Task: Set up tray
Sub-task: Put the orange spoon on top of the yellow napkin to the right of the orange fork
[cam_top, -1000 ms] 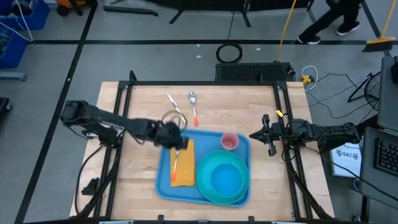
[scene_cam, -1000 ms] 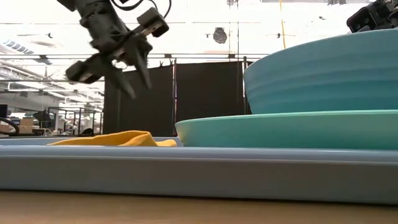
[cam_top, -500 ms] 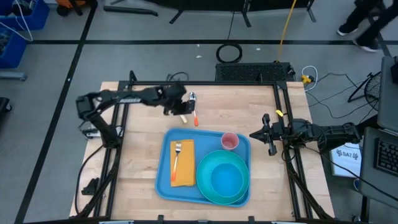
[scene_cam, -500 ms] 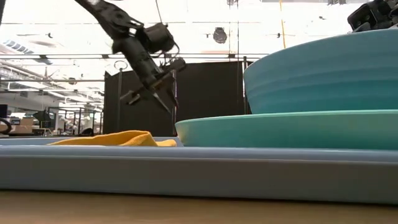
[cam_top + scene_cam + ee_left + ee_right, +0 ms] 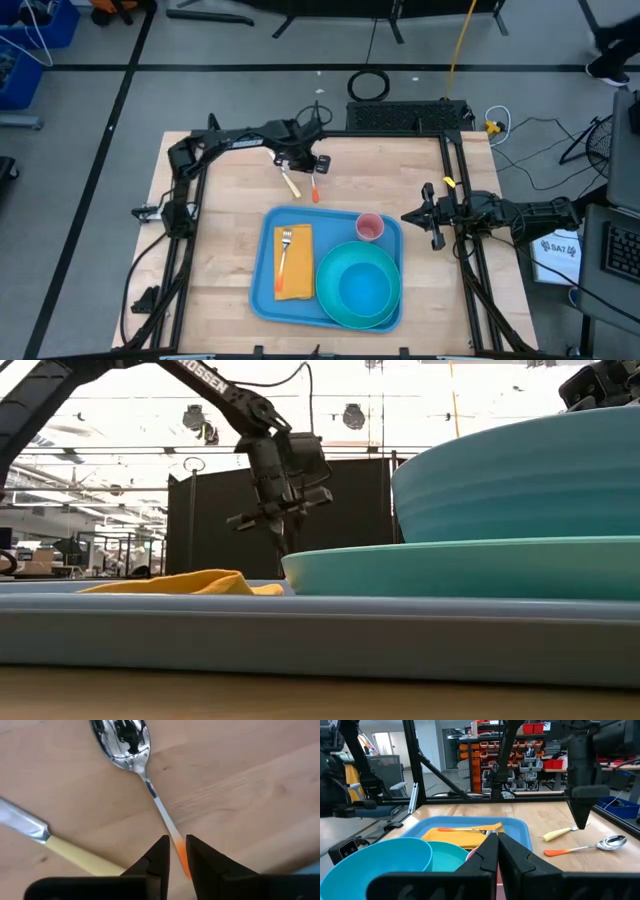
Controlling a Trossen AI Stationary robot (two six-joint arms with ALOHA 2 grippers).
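Note:
The blue tray (image 5: 258, 296) lies on the table's near half. It holds a yellow napkin (image 5: 297, 280) with a fork (image 5: 284, 252) on it, a pink cup (image 5: 369, 227) and a turquoise bowl on a plate (image 5: 358, 285). An orange-handled spoon (image 5: 314, 182) and a cream-handled knife (image 5: 290, 184) lie flat on the wood beyond the tray. My left gripper (image 5: 303, 163) hovers over the spoon, pointing down. Its fingers are all but shut, and the spoon's handle (image 5: 176, 845) shows through the slit. My right gripper (image 5: 428, 216) waits shut at the table's right edge.
The black frame rails (image 5: 330, 133) run along the table's far and side edges. Bare wood (image 5: 220, 230) lies left of the tray and between the tray and the cutlery. Beyond the table there are cables on the floor and a person's feet (image 5: 612, 60).
My left gripper has left the napkin on the tray and swung toward the table's far edge, stopping over the spoon. Its fingers, spread apart a second ago, have drawn together. The fork stays on the napkin.

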